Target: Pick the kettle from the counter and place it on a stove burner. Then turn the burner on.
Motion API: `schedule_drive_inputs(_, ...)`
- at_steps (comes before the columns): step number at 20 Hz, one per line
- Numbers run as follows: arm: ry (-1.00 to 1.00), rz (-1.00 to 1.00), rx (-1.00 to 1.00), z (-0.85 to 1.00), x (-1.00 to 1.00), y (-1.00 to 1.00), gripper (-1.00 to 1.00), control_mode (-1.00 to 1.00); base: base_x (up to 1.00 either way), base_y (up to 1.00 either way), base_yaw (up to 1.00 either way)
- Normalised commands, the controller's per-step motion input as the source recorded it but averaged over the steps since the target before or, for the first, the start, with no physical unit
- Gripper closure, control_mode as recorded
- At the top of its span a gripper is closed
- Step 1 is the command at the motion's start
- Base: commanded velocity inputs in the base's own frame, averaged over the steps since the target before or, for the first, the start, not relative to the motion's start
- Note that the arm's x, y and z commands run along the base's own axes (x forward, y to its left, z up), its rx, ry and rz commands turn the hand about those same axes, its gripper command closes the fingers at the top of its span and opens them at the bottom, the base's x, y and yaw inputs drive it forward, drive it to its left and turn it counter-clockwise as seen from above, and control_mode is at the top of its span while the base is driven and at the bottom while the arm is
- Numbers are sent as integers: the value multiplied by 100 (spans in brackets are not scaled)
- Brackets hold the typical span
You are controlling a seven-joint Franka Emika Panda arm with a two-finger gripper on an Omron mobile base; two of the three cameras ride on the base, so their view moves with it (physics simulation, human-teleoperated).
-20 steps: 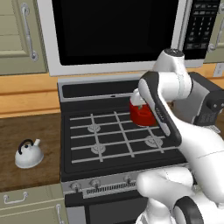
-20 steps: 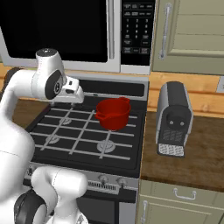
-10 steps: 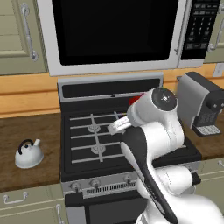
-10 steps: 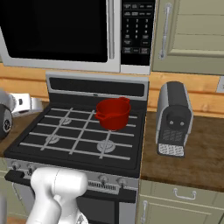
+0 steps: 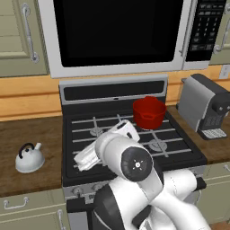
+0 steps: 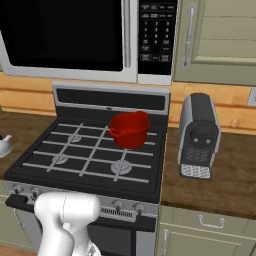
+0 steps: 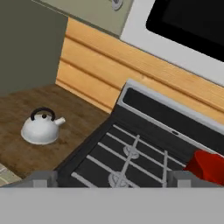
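The kettle (image 7: 41, 127) stands upright on the bench (image 7: 26, 109), well apart from the claw (image 7: 111, 178) and untouched by it. The claw is spread wide with nothing between its jaws; in the hand view its two finger tips (image 7: 43, 178) rise far from each other at the bottom. Seen from the claw, the kettle lies ahead and to the left, with its black handle on top and its short spout turned toward the stove (image 7: 144, 144).

Directly ahead of the claw are the light grey grate bars and two burner caps of the stove; the nearest stove burner (image 7: 117, 178) sits just in front of it. Further to the right and ahead there is the red pot (image 7: 209, 167), which stands on a back burner.

In the left base view the arm (image 5: 134, 166) is bent low over the front edge of the stove. Its white hand (image 5: 90, 157) points to the left, toward the side where the kettle stands. The coffee machine (image 5: 204, 105) is on the bench at the far side of the stove, well apart from the claw, and the microwave (image 5: 121, 33) hangs above the stove.
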Motion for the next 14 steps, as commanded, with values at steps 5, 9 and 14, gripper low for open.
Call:
schedule_drive_inputs(5,-6,5,0,30,-3,100,-100,-100,0,0,0)
schedule_drive_inputs(9,15,0,21,11,31,62,-100,-100,0,0,0)
schedule_drive_inputs(14,68,-7,20,-17,40,7,-100,-100,0,0,0)
